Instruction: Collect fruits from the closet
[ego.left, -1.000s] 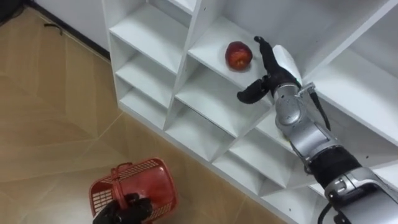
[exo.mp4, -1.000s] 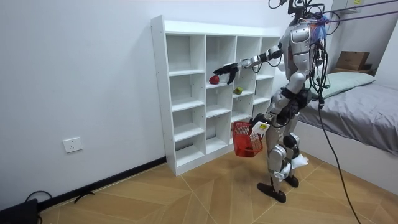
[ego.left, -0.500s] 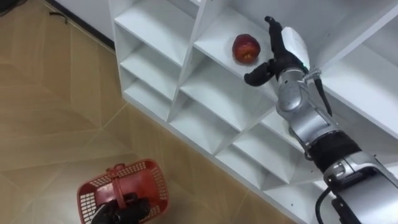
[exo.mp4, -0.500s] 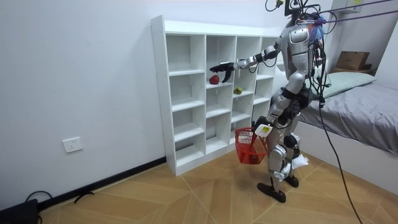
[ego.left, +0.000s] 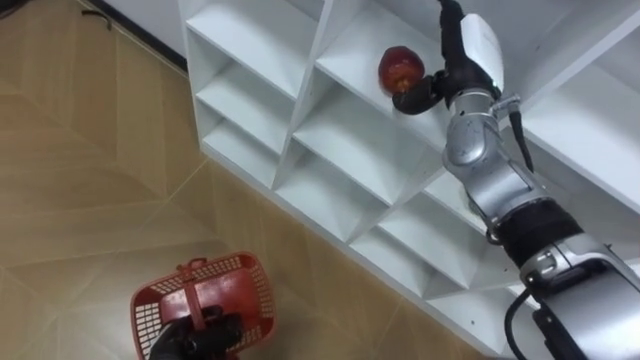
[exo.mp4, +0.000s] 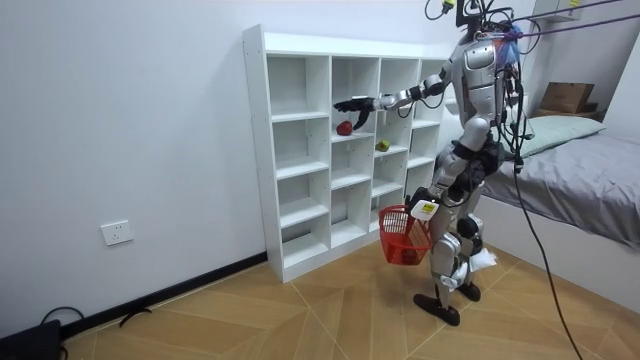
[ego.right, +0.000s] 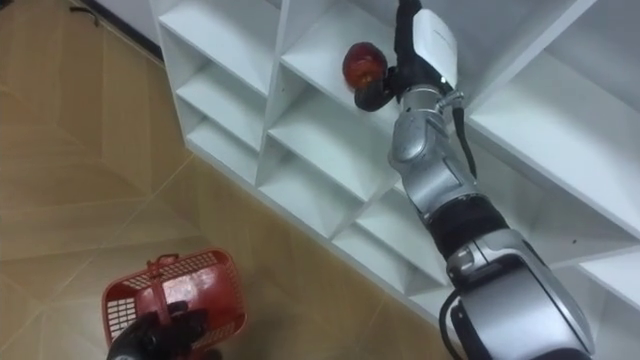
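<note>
**Robot's Right Hand at the Apple in the Closet, Basket Waiting Below**

Left eye view: the right hand (ego.left: 462, 62) is up in a compartment of the white closet (ego.left: 330, 140), just beside the red apple (ego.left: 400, 66) lying on that compartment's shelf board. Its fingers (ego.left: 446, 14) stand straight along the far side of the fruit and its thumb hooks in at the apple's lower edge. The grasp is not closed, and I cannot tell whether the thumb presses the fruit. At the lower left the left hand (ego.left: 195, 340) has its fingers curled round the handle of a red basket (ego.left: 245, 290), which hangs over the wooden floor (ego.left: 90, 190), well apart from the closet's front edge.

Room view: the robot stands upright before the closet (exo.mp4: 300, 150), right arm stretched out level, its right hand (exo.mp4: 352, 105) just above the apple (exo.mp4: 344, 127). The fruit sits in an upper compartment of the second column from the room view's left, toward the left end of its board. A small green fruit (exo.mp4: 382, 145) rests in the next column. The basket (exo.mp4: 402, 235) hangs at knee height from the left hand (exo.mp4: 420, 208). A bed (exo.mp4: 590, 170) stands behind the robot.

Right eye view: the apple (ego.right: 364, 65) sits against the dark thumb of the right hand (ego.right: 420, 50), and the basket (ego.right: 215, 275) is at the lower left.
</note>
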